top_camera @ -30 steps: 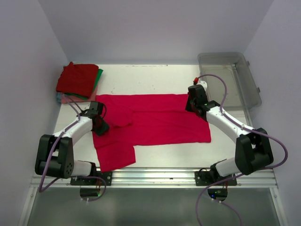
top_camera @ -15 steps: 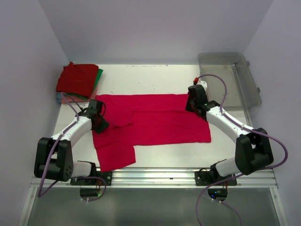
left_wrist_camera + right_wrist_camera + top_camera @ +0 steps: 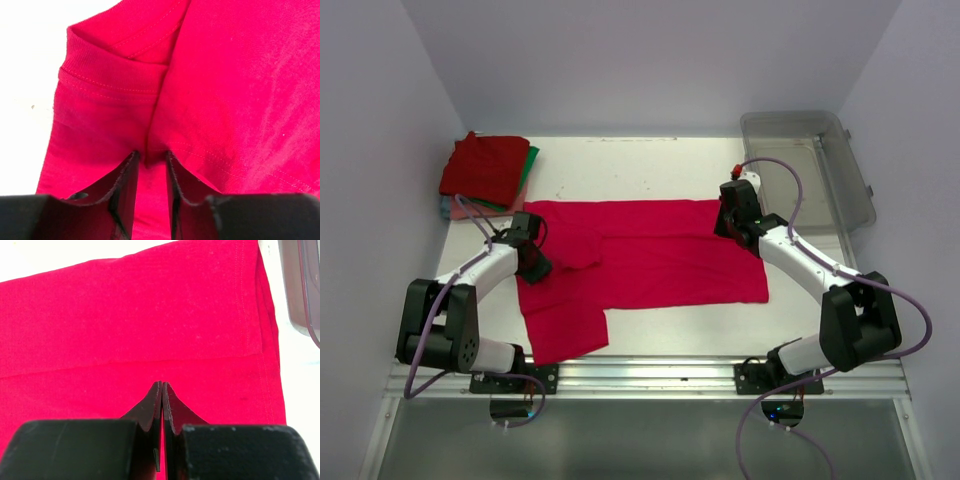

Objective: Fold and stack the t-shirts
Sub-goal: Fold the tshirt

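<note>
L gripper (image 3: 150, 156): narrow, part open over a raised fold of cloth.
R gripper (image 3: 161, 386): jaws closed, tips above cloth; hold unclear.
Crimson-pink tee (image 3: 660, 255): flat under and betw. both grippers.
Handling: prob. light, limp, thin; grab edges/corners.

Pale lilac walls (image 3: 650, 60), white table (image 3: 650, 170)

Crimson-pink cloth t-shirt (image 3: 660, 255) lying spread on middle of pale flat table (image 3: 650, 165); stack of folded dark-red, green, salmon-pink tees (image 3: 485, 172) sitting behind-left; clear grey plastic bin (image 3: 808, 165) sitting behind-right.
</note>
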